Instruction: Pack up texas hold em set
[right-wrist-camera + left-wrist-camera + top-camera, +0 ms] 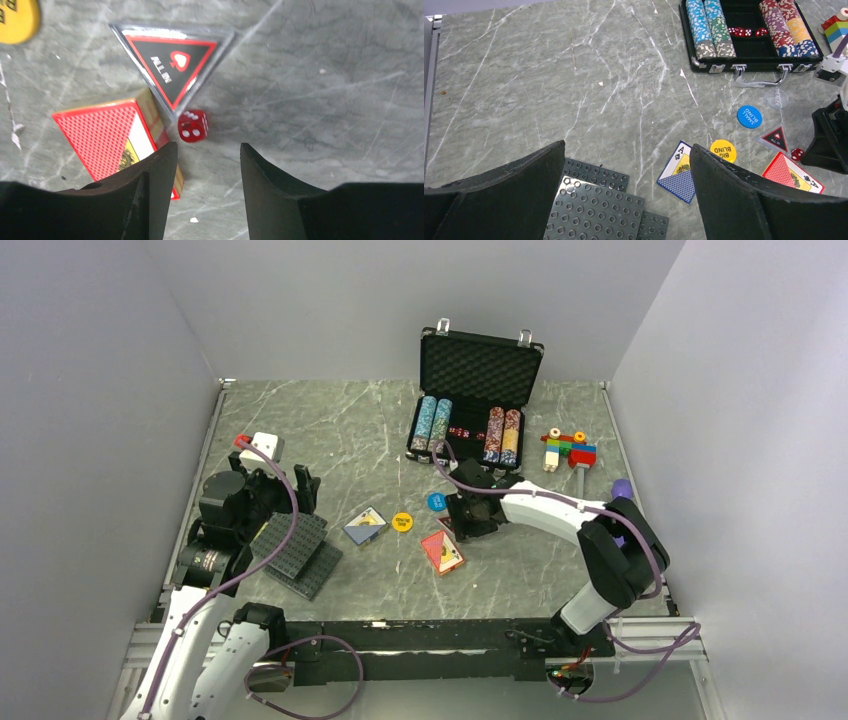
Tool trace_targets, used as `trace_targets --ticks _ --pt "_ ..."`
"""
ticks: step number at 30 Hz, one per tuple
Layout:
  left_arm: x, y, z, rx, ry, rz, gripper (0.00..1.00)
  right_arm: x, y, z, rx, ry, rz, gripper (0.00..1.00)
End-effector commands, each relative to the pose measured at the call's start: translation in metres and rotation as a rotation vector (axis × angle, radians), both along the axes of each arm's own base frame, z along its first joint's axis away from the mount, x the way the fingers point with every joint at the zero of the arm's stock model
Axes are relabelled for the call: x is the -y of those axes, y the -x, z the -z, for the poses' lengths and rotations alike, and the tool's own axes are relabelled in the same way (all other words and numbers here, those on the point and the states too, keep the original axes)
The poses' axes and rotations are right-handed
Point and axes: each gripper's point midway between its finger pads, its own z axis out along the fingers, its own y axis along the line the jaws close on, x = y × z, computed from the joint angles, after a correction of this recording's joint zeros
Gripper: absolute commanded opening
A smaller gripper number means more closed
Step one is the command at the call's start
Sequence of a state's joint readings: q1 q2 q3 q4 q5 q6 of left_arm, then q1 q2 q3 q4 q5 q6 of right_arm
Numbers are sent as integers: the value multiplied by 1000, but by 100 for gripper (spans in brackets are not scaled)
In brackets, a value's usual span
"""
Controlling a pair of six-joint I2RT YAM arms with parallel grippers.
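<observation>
Step in hand, as judged: pick up the red die, which lies on the table well short of the open briefcase. Right gripper partly spread, nothing between the jaws. Left gripper spread wide, empty. Die sits just past the fingertips, close against the ALL IN triangle and beside the red card deck: centre on it, close without catching either. Top view hides the die under the gripper; right wrist view shows it

Grey studded plates, colourful toy-block figure
</observation>
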State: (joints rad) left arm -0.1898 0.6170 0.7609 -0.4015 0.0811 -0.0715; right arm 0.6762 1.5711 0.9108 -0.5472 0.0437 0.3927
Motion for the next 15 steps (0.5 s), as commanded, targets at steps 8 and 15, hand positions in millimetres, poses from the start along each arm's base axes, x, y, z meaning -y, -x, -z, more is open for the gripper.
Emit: trace_targets --ticks 8,15 --pt "3 -2 -12 46 14 9 98 -24 -29 -11 67 -48 -23 50" --pt "3 -2 -12 46 16 10 98 -21 -28 -3 60 -29 -26 42"
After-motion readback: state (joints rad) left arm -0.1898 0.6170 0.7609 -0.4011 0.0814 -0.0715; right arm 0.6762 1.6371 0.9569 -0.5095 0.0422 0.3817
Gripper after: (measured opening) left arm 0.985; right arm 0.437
